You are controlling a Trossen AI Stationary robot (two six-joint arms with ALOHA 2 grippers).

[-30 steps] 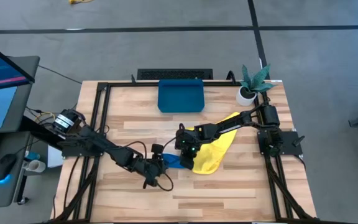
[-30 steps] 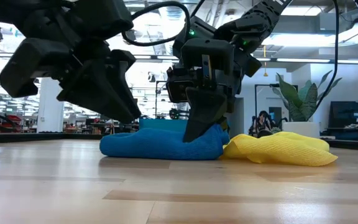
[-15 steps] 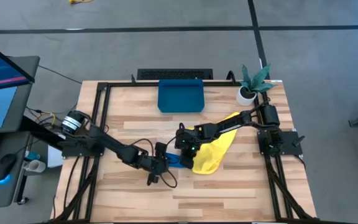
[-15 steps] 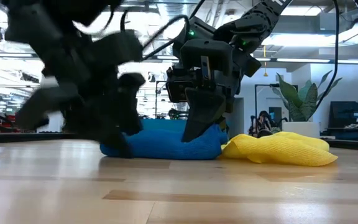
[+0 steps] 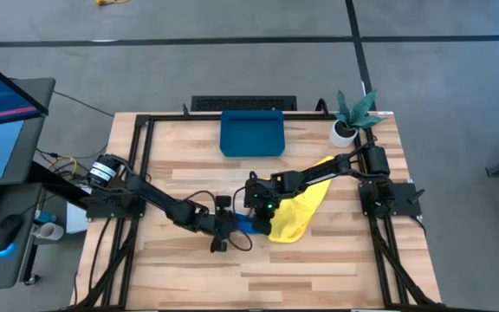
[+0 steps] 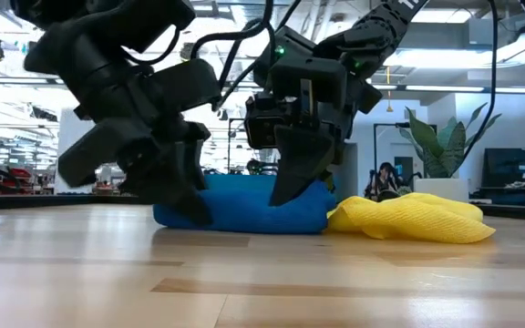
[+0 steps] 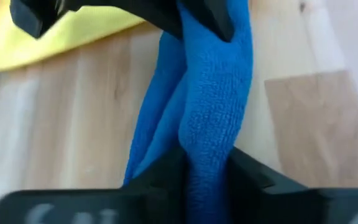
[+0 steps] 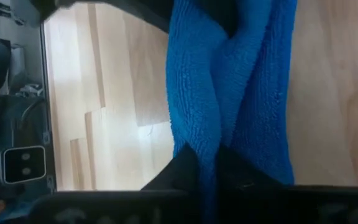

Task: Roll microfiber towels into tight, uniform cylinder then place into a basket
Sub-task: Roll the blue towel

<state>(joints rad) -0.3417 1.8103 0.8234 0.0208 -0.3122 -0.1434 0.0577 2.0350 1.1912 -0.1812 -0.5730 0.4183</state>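
The blue microfiber towel (image 5: 242,226) lies bunched into a long thick roll (image 6: 244,206) on the table's middle. My left gripper (image 5: 225,234) is at its left end and is shut on it. My right gripper (image 5: 257,213) is at its right end, also shut on it. The yellow microfiber towel (image 5: 299,211) lies crumpled on the table just right of the blue one, under my right arm (image 6: 408,219). The basket (image 5: 251,134) stands at the table's far edge. My left gripper pinches a raised fold (image 7: 207,140) at the blue towel's left end between its two fingers (image 7: 253,180). It comes slanting down from the table's left, in line with the roll. The towel rests on the table. My right gripper pinches a thick fold (image 8: 199,130) at the towel's right end between its two fingers (image 8: 179,171), slanting down from the right. The cloth there is several layers, resting on the wood.
A small white pot with a green plant (image 5: 350,117) stands at the far right corner. A dark frame (image 5: 137,173) runs along the table's edges. Bare wood lies along the near side (image 5: 258,277).
My left gripper has come down and toward the table's right, onto the blue towel's left end. The right gripper has kept its place on the towel's right end.
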